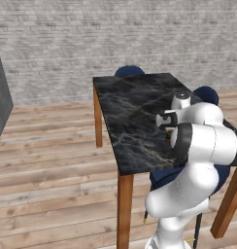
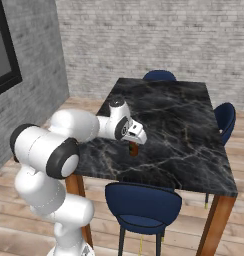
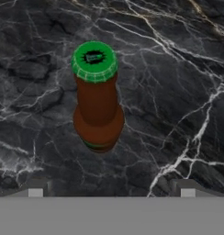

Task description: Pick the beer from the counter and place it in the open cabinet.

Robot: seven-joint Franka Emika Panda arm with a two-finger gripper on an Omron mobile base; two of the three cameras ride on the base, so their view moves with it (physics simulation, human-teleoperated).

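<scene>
Hand point(image 3: 111, 193) open above beer point(image 3: 97, 108), upright on counter point(image 3: 178, 69)

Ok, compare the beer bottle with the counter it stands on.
The beer is small, upright, round and brown glass with a green cap; the counter is a broad, flat, rectangular black slab with white veins. The beer stands on its own base, the counter on reddish-brown wooden legs. Both are dark and glossy.

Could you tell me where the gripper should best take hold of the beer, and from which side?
Probably from above. The beer stands upright on the counter, cap toward the open gripper. Lower the fingers either side of its straight brown neck, below the green cap, whose wider rim should resist slipping.
</scene>
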